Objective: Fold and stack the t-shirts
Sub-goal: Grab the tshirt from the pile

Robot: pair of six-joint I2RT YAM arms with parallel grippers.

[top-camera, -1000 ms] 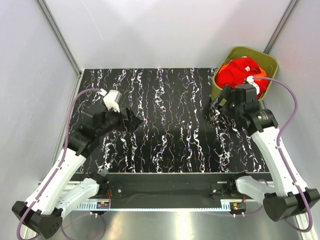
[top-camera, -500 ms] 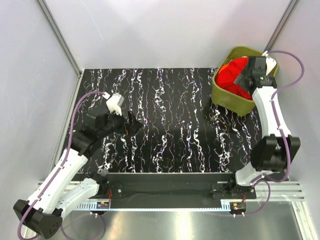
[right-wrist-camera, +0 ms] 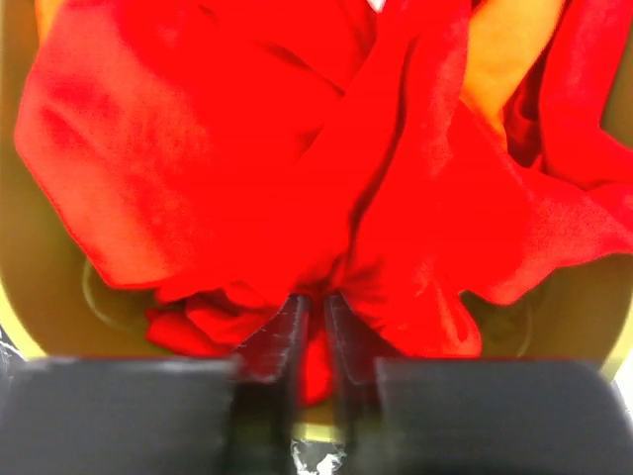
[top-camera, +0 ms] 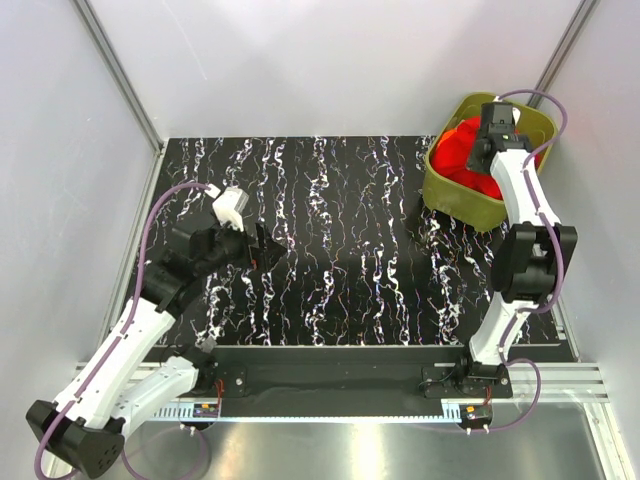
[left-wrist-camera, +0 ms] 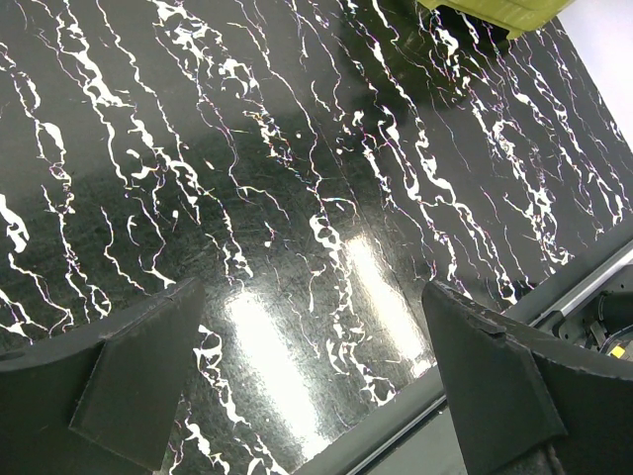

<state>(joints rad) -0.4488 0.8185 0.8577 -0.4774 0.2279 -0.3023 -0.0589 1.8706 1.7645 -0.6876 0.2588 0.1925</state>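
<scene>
A bright red t-shirt [top-camera: 460,152] lies crumpled on top of the heap in the olive-green bin [top-camera: 462,197] at the back right. My right gripper [top-camera: 482,148] reaches down into the bin. In the right wrist view it [right-wrist-camera: 316,302] is shut on a fold of the red t-shirt [right-wrist-camera: 198,148], with cloth pinched between the narrow jaws. An orange t-shirt [right-wrist-camera: 504,59] peeks out beneath the red one. My left gripper [top-camera: 262,245] hovers over the table's left half, open [left-wrist-camera: 312,297] with nothing between its fingers.
The black, white-veined tabletop [top-camera: 340,230] spreads between the two arms. The bin wall [right-wrist-camera: 20,247] surrounds the cloth. White enclosure walls stand at the left, back and right. A metal rail [top-camera: 400,400] runs along the near edge.
My right arm swung from beside the bin to reach into it, and its jaws closed on the red t-shirt. The left arm shifted only slightly and stayed open.
</scene>
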